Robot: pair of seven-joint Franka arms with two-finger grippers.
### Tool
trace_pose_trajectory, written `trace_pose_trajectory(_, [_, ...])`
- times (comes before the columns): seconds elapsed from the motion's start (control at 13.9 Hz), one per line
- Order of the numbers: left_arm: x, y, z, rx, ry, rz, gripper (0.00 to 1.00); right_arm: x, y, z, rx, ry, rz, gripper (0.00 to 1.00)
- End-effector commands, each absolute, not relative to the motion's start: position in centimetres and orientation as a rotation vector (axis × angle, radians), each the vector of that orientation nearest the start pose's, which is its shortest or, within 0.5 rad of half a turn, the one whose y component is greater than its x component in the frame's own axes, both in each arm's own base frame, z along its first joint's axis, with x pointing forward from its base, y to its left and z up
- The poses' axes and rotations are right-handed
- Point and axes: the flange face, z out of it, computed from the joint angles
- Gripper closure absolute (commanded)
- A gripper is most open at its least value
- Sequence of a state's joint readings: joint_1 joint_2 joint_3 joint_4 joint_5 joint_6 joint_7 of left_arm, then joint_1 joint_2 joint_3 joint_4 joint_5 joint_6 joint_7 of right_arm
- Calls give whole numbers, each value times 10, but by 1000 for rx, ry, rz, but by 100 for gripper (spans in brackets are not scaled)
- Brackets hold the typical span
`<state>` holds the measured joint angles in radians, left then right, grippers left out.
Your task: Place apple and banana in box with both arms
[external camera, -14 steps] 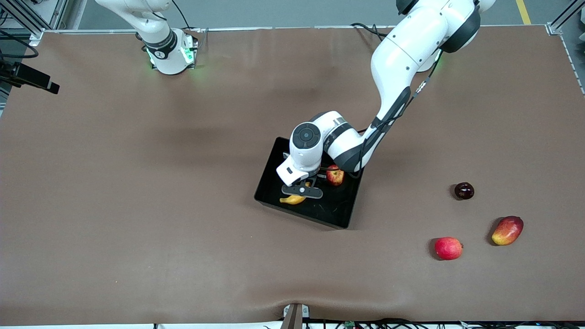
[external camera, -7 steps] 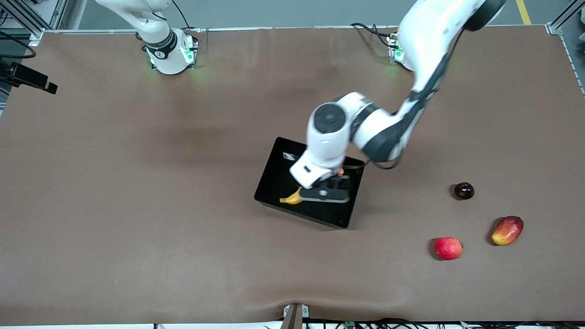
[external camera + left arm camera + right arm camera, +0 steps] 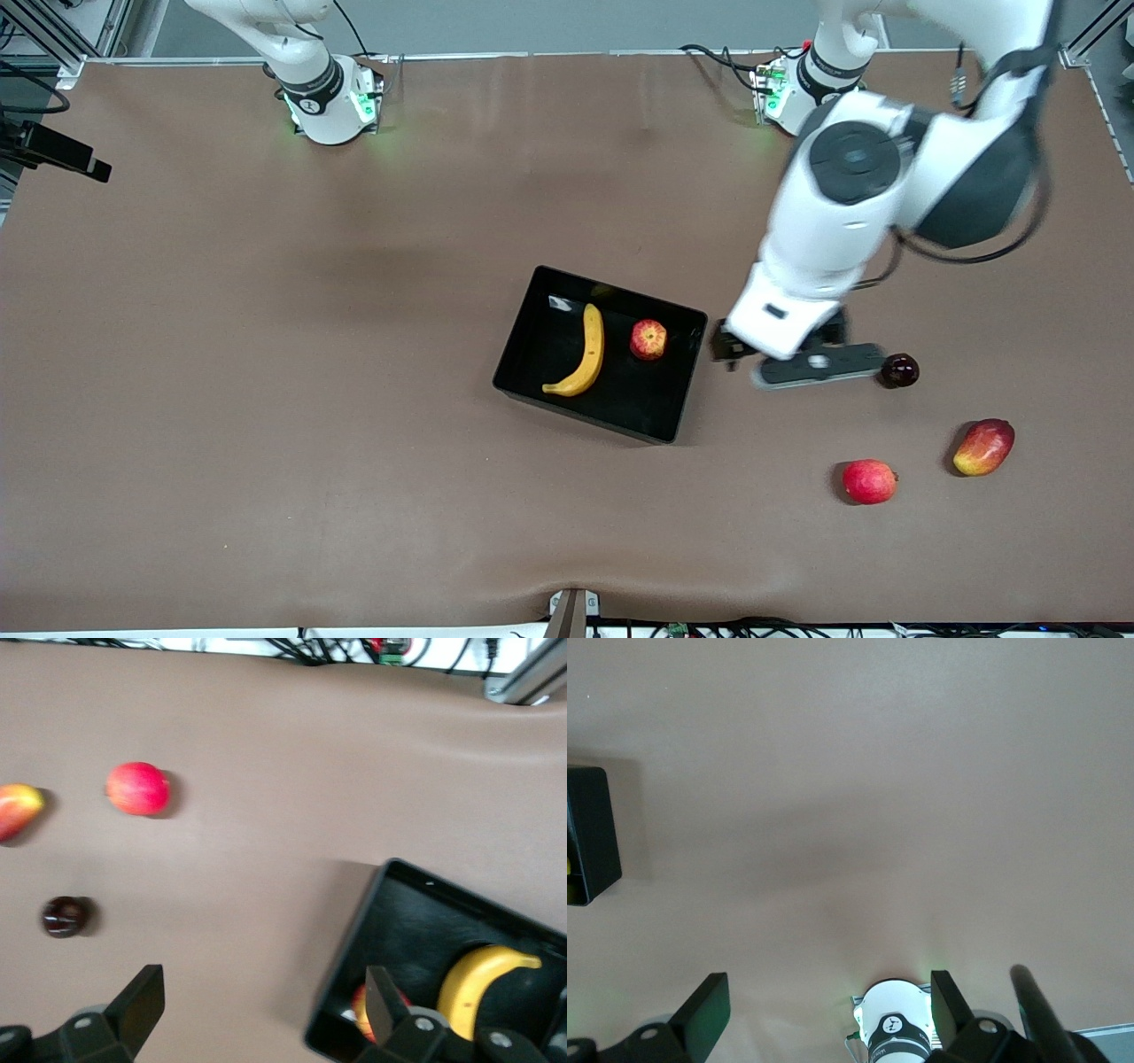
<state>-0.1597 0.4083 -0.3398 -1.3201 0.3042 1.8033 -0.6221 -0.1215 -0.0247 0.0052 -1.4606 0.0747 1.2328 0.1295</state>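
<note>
Withdrawn from the box (image 3: 660, 431) and hovering open over bare table, the left gripper (image 3: 802, 359) has left banana (image 3: 584, 351) and apple (image 3: 648, 339) inside, both judged light, firm, smooth, best gripped mid-body; the right gripper (image 3: 824, 1014) waits open.

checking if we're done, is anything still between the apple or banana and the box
Nothing visible does: the banana and the apple already lie in the box, side by side.
</note>
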Motion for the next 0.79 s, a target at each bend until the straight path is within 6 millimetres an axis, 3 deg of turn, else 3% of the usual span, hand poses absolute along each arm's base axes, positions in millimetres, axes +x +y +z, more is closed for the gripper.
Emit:
trace_pose_trajectory(0.0, [624, -218, 552, -3046, -179, -184, 0, 500, -52, 664, -3018, 339, 305, 0])
trace_pose_trajectory(0.14, [628, -174, 568, -3044, -256, -167, 0, 500, -52, 664, -3018, 339, 306, 0])
trace_pose_trajectory(0.36, [608, -163, 603, -3033, -233, -194, 0, 500, -52, 665, -3018, 339, 303, 0])
trace_pose_trajectory(0.72, [578, -123, 628, -3031, -195, -166, 0, 500, -51, 665, -3019, 337, 301, 0])
